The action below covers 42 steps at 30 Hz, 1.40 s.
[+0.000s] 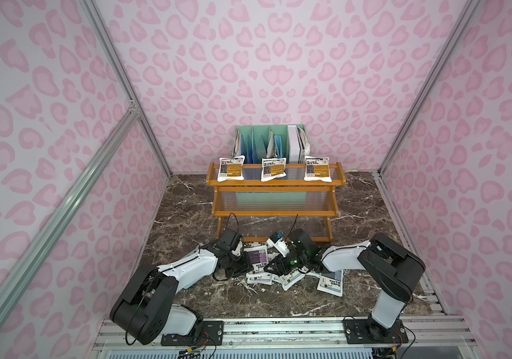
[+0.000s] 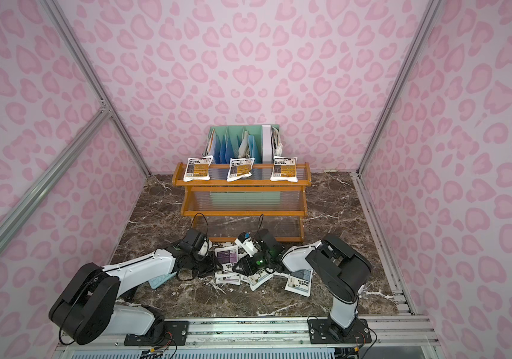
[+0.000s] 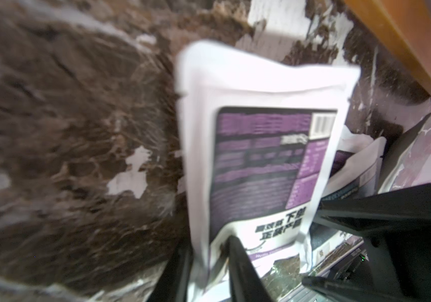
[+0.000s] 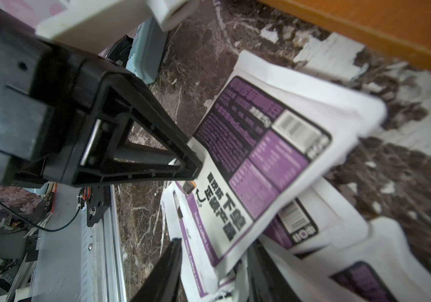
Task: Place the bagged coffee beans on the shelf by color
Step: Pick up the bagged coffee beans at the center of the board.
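Note:
The shelf [image 1: 274,183] [image 2: 242,187] carries three orange bagged coffee beans [image 1: 230,168] [image 1: 273,169] [image 1: 316,169] on its top tier. The other pouches lie in a heap on the table in front of it. My left gripper [image 1: 247,264] [image 3: 209,251] is shut on the edge of a purple pouch [image 1: 258,257] [image 3: 258,162] [image 4: 266,146], which is tilted up off the heap. My right gripper [image 1: 271,269] [image 4: 215,258] is low on the heap. Its jaws are partly open among the pouches. A grey-blue pouch [image 1: 330,283] [image 2: 299,281] lies flat further right.
A mint-green file organizer [image 1: 268,144] with papers stands behind the shelf. A light-blue calculator [image 2: 161,279] [image 4: 149,52] lies under the left arm. The shelf's wooden foot [image 3: 418,52] is close beyond the heap. Pink patterned walls enclose the marble table [image 1: 186,202].

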Each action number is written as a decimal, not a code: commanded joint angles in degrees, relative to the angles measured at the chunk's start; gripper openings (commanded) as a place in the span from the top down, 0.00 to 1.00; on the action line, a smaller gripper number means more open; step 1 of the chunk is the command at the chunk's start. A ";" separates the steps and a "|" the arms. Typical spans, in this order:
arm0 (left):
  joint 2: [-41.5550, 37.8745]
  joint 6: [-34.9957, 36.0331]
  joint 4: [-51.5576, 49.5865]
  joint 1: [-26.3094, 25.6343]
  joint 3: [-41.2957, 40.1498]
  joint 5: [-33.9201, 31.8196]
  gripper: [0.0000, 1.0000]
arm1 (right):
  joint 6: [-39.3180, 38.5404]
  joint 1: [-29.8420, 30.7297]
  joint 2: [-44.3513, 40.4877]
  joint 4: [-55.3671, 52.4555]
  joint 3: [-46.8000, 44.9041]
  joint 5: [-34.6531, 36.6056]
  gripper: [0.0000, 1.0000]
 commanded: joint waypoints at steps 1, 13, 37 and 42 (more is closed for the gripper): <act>-0.95 1.21 -5.20 0.14 0.34 -2.22 0.89 | -0.70 0.22 -0.41 -1.64 -0.14 0.40 0.55; -15.04 3.58 -18.58 0.13 5.94 -5.18 1.00 | -2.83 0.24 -7.01 -3.77 -0.43 -1.63 0.53; -25.43 -2.99 -3.42 0.13 -4.36 -1.68 1.00 | -3.11 0.21 -3.45 -4.72 4.96 -1.31 0.46; -29.28 -3.63 -0.57 0.43 -6.97 -0.73 1.00 | -0.28 0.17 -1.32 -0.41 6.11 -3.01 0.43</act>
